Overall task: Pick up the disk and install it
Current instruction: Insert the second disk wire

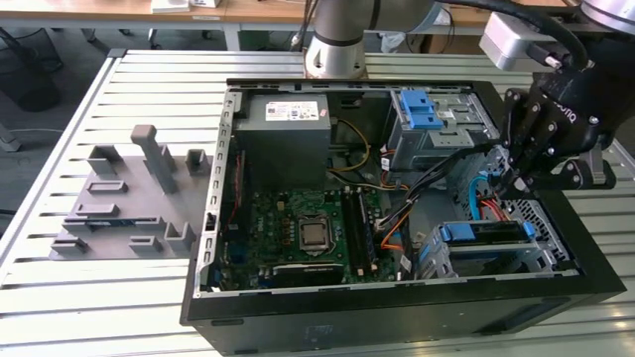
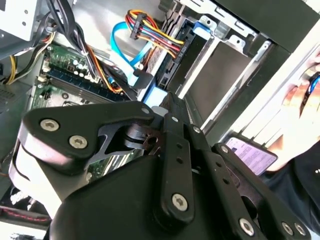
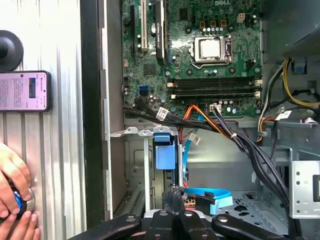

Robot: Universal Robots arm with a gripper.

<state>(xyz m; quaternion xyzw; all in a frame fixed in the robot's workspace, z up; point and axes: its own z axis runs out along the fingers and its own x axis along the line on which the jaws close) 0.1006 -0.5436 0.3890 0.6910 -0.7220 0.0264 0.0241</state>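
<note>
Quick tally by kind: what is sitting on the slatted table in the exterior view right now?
Open computer case: 1
Grey plastic rack: 1
Robot arm: 1
Total: 3

An open black computer case (image 3: 92, 125) lies on a ribbed silver metal table (image 3: 60, 150), baring a green motherboard (image 3: 200, 55) with a silver processor socket (image 3: 210, 48). Black, orange and yellow cables (image 3: 235, 135) run across a grey metal drive bay holding a blue plastic-edged disk (image 3: 165, 152). The black gripper (image 3: 177, 222) hangs just beside it. A dark phone (image 3: 25, 91) and a person's hand (image 3: 15, 200) rest on the table.
</note>
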